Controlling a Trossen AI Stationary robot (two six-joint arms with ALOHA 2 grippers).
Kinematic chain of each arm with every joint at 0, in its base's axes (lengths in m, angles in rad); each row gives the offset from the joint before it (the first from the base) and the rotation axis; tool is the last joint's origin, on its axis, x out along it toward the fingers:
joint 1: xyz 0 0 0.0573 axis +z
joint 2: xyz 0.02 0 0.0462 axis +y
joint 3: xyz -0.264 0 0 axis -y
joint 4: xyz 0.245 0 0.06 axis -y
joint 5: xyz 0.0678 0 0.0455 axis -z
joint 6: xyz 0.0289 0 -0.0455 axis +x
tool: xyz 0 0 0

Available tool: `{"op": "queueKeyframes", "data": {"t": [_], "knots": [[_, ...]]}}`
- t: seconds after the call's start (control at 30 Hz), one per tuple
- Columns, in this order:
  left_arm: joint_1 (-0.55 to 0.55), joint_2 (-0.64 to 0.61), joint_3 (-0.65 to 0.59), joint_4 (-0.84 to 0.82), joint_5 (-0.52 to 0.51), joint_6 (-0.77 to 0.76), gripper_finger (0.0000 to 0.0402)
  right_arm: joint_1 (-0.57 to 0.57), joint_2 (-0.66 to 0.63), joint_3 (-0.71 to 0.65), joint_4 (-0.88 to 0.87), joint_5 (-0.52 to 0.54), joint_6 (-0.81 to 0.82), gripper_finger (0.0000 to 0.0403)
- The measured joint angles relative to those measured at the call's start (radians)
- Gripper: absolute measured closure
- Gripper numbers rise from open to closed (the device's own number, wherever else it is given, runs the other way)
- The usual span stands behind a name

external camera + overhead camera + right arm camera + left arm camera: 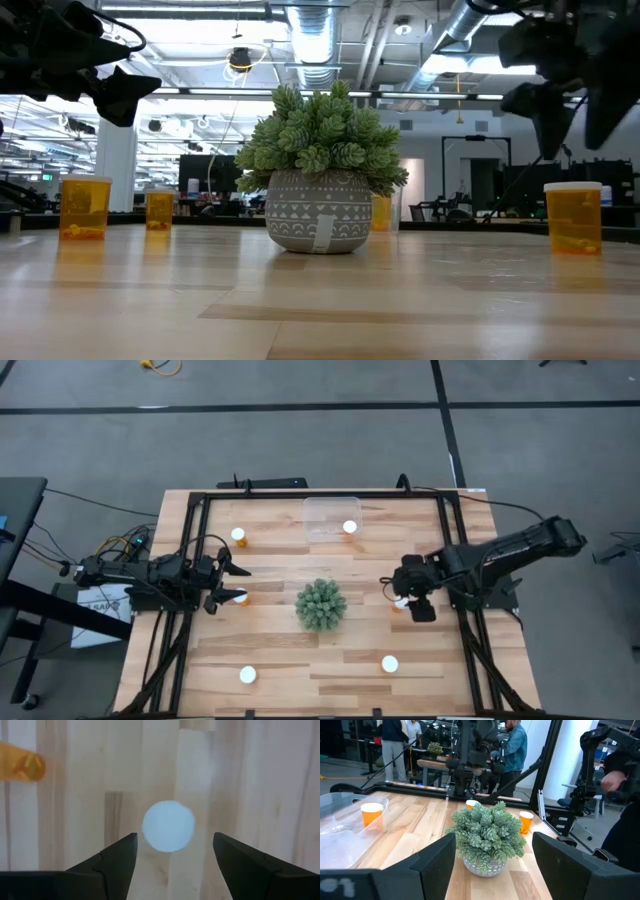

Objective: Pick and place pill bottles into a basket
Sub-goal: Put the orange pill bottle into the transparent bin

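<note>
The right pincer (170,842) hangs partly open, empty, over a pill bottle (168,826) at the plant's (321,605) 3 o'clock; it should drop straight down, then squeeze gently.

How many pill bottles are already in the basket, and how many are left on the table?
Done: one pill bottle stands in the basket. In hand: nothing is gripped; the right gripper hangs open over a white bottle cap, and the left gripper is open beside the bottle near the plant. Left: five bottles on the table, including this one, this one and this one.
</note>
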Motion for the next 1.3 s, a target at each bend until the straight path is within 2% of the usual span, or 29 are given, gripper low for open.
{"op": "queueKeyframes", "data": {"t": [0.3,0.73,1.03,1.13,1.3], "knots": [[0.0,0.0,0.0,0.0,0.0,0.0,0.0148,0.036,0.002,-0.055,0.074,0.006,0.036,0.0147],[0.0,0.0,0.0,0.0,0.0,0.0,0.0148,0.03,0.161,-0.055,0.1,0.014,0.025,0.0147],[0.0,0.0,0.0,0.0,0.0,0.0,0.0148,0.03,0.182,-0.055,0.164,0.015,-0.018,0.0148],[0.0,0.0,0.0,0.0,0.0,0.0,0.0148,0.03,0.182,-0.055,0.145,0.015,-0.021,0.0162],[0.0,0.0,0.0,0.0,0.0,0.0,0.0148,0.03,0.182,-0.055,0.135,0.003,-0.028,0.0209]]}}
